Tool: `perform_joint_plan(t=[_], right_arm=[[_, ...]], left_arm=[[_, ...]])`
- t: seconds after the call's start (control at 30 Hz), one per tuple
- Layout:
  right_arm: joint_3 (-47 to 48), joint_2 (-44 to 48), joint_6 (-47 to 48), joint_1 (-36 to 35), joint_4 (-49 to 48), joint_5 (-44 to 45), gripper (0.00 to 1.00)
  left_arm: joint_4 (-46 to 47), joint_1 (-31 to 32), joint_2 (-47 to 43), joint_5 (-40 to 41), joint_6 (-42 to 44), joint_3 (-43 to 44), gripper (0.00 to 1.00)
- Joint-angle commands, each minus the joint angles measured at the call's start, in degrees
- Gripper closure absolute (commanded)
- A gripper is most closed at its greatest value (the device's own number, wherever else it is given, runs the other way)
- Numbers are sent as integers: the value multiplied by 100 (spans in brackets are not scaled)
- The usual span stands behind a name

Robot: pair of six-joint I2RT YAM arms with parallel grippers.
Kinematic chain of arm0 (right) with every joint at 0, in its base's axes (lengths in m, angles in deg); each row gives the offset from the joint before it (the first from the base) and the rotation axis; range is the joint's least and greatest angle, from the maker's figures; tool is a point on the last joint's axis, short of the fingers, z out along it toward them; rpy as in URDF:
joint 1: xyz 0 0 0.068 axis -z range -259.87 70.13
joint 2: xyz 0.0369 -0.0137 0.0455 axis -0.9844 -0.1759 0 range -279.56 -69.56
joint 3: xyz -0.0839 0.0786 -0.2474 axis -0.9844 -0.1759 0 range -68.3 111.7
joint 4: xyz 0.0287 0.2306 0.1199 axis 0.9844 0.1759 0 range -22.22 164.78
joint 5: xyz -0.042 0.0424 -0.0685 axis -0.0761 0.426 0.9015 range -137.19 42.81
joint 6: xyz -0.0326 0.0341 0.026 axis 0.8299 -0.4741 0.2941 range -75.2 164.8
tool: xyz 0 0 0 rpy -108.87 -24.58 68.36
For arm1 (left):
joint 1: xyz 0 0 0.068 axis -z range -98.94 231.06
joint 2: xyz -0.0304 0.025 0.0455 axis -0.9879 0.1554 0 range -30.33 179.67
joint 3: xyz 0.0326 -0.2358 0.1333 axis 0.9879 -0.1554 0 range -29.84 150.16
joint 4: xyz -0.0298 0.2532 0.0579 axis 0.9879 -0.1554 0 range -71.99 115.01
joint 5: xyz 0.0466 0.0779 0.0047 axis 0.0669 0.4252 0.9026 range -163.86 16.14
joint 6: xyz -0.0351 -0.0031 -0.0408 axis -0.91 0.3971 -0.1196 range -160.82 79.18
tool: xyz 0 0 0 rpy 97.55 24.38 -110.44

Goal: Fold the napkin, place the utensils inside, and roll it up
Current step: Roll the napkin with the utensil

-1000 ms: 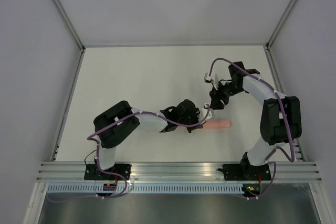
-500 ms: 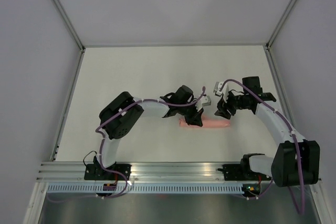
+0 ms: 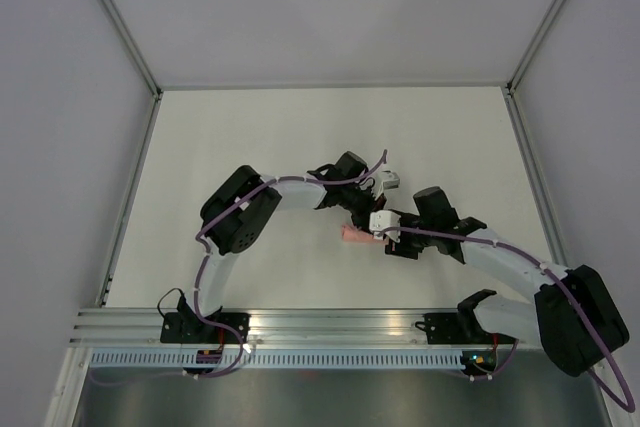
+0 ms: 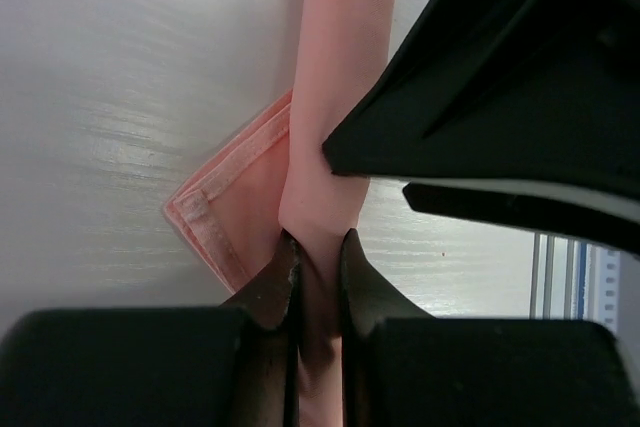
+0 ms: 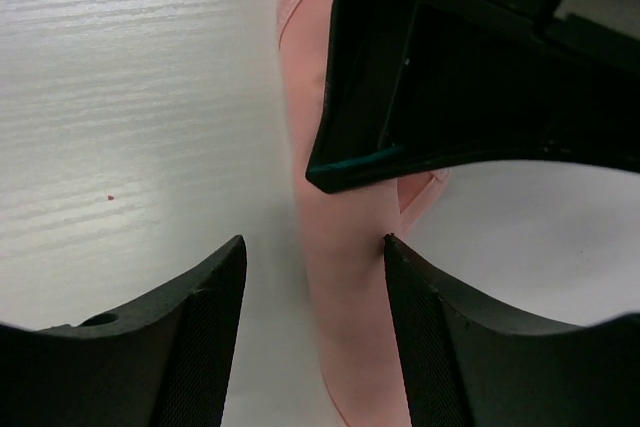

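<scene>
plain white desk (image 3: 250, 147) boxed in by pale walls and an aluminium frame. the napkin (image 3: 354, 235) sits around the middle of it, a bit toward the near edge. it's a slim salmon-pink roll rather than a flat square, so i'd say the folding and most of the rolling are done.

the left pincer (image 4: 318, 247) is narrow and clamped partway along the roll, with the cloth squeezed flat between its two fingers. the right pincer (image 5: 312, 247) is wide and holding nothing. it hangs over the roll a little further along, and the roll runs between its fingers, closer to one of them. i can't tell if it touches. the two pincers are crowded just beside each other.

a loose hemmed corner (image 4: 215, 232) pokes out flat on the desk beside the roll, near the left pincer's grip, so the roll isn't fully tidy. i can't see the utensils anywhere. they might be wrapped inside, but i can't tell.

handling-wise this is thin, soft, light cloth with no stiffness of its own, so i'd expect it to sag and want to unroll once the pressure comes off. anything stiff inside could slip out of an open end if the roll tilts. i'd take hold across the full thickness of the roll, never one layer or that stray corner, and keep it low and level. tugging on just the end could unwind it.
</scene>
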Motion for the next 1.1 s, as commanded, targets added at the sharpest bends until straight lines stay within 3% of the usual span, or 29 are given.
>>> perform_joint_plan(t=[0.0,0.17,0.27,0.37,0.47,0.53,0.7,1.07], right_arm=[[-111,-134,-135,-295,-798,655,37],[-331,-380,-162,-709,-1290,1139,39],[-358,-530,-162,-762,-1369,1236,48],[-349,-653,-179,-762,-1379,1315,58],[-288,-715,-214,-771,-1300,1271,72],[-183,-819,-223,-771,-1046,1201,79],[283,-1075,-118,-762,-360,780,86],[1451,-2076,216,-595,1336,-108,90]], left_arm=[[-1332,-11,699,546,-65,-262,98],[-1376,-55,691,308,-145,-183,97],[-1420,-73,699,159,-180,-139,95],[-1420,-108,647,-8,-206,-130,85],[-1411,-135,533,-44,-206,-138,70],[-1368,-152,436,-26,-206,-156,66],[-790,-327,-160,44,-636,-427,57],[977,-697,-1514,773,-1111,-1613,57]])
